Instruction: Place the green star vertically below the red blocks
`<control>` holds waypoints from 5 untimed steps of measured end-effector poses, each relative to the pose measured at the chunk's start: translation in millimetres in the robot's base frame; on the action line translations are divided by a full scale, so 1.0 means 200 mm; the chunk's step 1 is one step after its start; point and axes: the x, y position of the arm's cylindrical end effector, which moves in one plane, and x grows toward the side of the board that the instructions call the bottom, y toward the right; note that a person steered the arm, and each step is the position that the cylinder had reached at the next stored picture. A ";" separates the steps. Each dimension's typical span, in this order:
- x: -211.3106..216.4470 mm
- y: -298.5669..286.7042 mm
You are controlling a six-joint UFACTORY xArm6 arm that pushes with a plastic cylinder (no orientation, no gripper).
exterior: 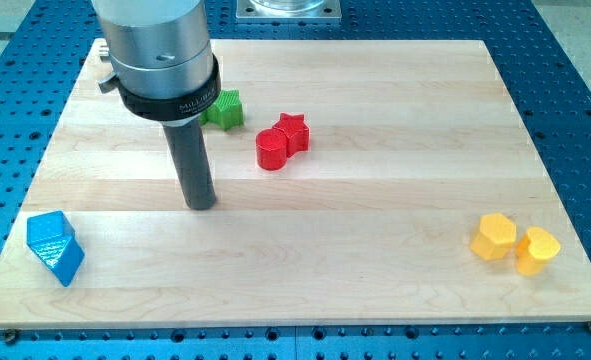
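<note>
The green star [225, 110] lies near the view's top, left of centre, partly hidden behind the arm's metal collar. Two red blocks touch each other just to its right: a red star [293, 132] and a red round block [272, 150] below and left of it. My tip [202, 203] rests on the wooden board [375, 220], below the green star and to the left of the red blocks, touching no block.
Two blue blocks lie touching at the board's lower left corner. Two yellow blocks [495, 237] [536, 250] sit side by side at the lower right. The board's edges border a blue perforated table.
</note>
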 end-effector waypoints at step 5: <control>-0.78 -0.53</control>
